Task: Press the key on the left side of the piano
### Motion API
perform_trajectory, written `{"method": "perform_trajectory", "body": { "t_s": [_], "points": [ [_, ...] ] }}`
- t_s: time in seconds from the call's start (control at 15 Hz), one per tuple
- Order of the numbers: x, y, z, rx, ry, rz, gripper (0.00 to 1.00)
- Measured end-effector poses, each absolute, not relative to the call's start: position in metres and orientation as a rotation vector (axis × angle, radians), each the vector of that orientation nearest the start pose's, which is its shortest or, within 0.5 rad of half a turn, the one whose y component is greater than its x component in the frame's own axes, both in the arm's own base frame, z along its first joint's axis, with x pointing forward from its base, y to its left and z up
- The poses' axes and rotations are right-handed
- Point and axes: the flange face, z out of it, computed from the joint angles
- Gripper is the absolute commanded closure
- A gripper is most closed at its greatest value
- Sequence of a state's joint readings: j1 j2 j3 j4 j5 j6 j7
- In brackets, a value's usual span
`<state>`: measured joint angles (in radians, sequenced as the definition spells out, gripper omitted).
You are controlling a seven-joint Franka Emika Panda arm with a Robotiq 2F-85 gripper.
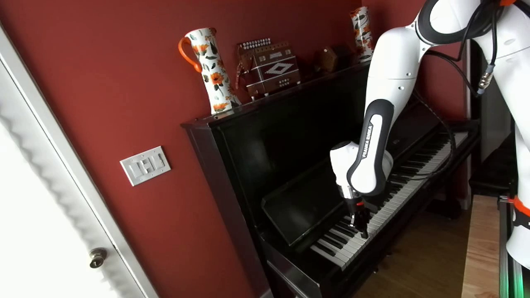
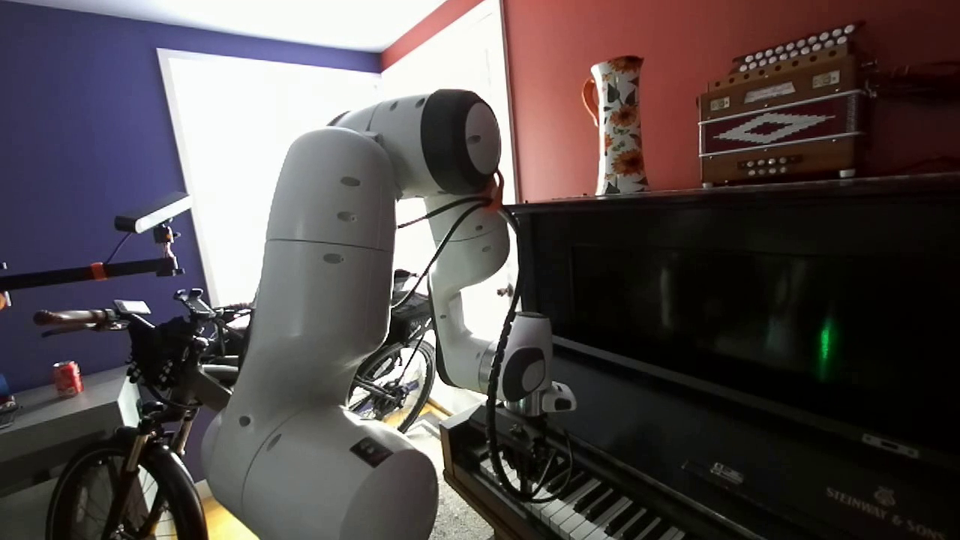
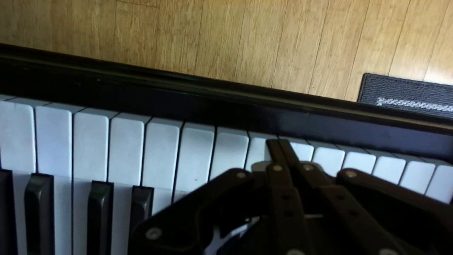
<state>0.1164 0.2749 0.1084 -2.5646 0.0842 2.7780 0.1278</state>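
Gripper (image 3: 279,142): pressed together with nothing pinched between, pointing down at the white keys (image 3: 161,152).
Fingertips (image 3: 272,146): seen from the wrist, over the front part of the keys, about at the seam between 2 neighbours; whether they touch, I cannot tell.
Step in hand: probably lining up for the press, or starting it. Centre on 1 key first, or 2 may sink together.
Press: best straight down near the key's front, slow and light; ease off once it bottoms, then lift vertically.
Black keys (image 3: 101,212): set farther back; staying forward should avoid them.
Front rail (image 3: 159,97): just beyond the key fronts; too far forward could scrape it.
Cable (image 2: 491,390): looped beside the gripper in an exterior view; it might drag on keys.
Arm (image 1: 387,91): reaching down in front of the piano.
Piano (image 1: 298,124): black upright; the gripper is near its keyboard's left end, so the side looks right.
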Motion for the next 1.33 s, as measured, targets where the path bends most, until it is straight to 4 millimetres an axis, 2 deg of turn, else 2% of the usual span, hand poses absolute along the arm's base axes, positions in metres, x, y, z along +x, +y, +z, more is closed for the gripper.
{"method": "perform_trajectory", "body": {
  "t_s": [0.27, 1.33],
  "points": [
    [0.43, 0.092, 0.158, -3.103, -0.028, 0.089, 1.0],
    [0.428, 0.096, 0.142, -3.096, -0.023, 0.094, 1.0]
  ]
}}
